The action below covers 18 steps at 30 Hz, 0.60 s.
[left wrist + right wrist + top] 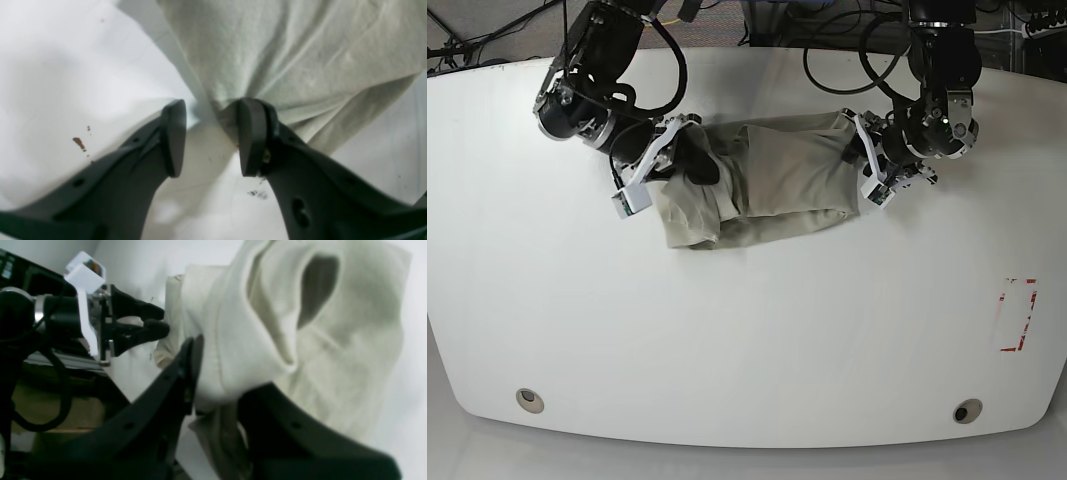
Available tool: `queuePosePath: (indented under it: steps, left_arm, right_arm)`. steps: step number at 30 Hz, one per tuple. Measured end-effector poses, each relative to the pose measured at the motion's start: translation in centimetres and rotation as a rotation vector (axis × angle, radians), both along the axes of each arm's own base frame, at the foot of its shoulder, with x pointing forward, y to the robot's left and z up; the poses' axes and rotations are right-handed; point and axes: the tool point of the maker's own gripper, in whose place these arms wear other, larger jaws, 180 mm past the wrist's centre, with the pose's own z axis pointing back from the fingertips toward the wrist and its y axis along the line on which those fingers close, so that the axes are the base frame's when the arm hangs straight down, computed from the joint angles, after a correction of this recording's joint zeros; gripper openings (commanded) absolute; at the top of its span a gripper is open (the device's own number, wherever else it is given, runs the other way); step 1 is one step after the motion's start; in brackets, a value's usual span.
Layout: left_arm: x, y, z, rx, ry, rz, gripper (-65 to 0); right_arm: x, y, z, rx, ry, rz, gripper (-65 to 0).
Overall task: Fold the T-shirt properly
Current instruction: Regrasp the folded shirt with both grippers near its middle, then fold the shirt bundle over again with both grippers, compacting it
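The beige T-shirt lies partly folded and wrinkled at the table's far middle. My right gripper is at its left end. In the right wrist view this gripper is shut on a thick fold of the T-shirt, with cloth bunched between the fingers. My left gripper is at the shirt's right edge. In the left wrist view it is open. The T-shirt's edge rests against the inner side of one finger. The left gripper also shows in the right wrist view.
The white table has a red-marked rectangle at the right and two round holes near the front edge. Cables hang behind the far edge. A small brown stain marks the table by the left finger.
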Motion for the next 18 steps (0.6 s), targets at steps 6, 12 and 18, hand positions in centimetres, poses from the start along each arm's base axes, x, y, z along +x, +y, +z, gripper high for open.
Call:
queuePosePath:
  steps: [6, 12, 18]
  left_arm:
    - [-0.1, -1.1, 0.0, -0.005, -0.001, -0.034, -41.3]
    - [-0.3, -1.9, -0.1, -0.009, 0.001, -0.06, -41.3]
    - [-0.3, -2.1, -0.2, -0.013, 0.003, -0.065, -41.3]
  right_arm:
    - [1.4, 3.0, -1.5, 0.126, 0.059, 0.065, -65.0]
    - [2.2, 3.9, -2.0, 0.278, 0.1, 0.064, -65.0]
    - [2.7, 5.8, -0.7, 0.298, 0.062, 0.121, -65.0]
